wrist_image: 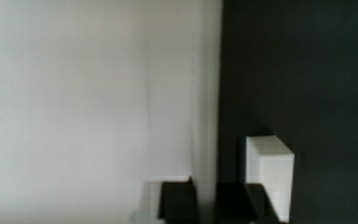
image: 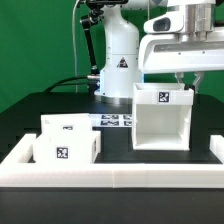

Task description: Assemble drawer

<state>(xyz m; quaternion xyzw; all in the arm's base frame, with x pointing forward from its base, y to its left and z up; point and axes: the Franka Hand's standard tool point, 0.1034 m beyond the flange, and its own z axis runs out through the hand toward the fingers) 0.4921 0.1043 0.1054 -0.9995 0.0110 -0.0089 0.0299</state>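
Observation:
The drawer's big open-fronted white box [image: 160,120] stands upright on the black table at the exterior view's right, with a tag [image: 162,97] on its upper front edge. My gripper [image: 184,84] comes down from above onto the box's top right corner. In the wrist view its two dark fingers [wrist_image: 176,200] stand close together astride the edge of the box's white wall [wrist_image: 96,100], shut on it. The two small shallow trays [image: 65,140] sit together at the exterior view's left, far from the gripper, with a tag on the front one.
The marker board [image: 115,120] lies flat between the trays and the box. A long low white rail [image: 110,172] edges the table's front and sides. The robot's white base [image: 118,55] stands behind. A small white piece [wrist_image: 270,165] shows on the black table beside the fingers.

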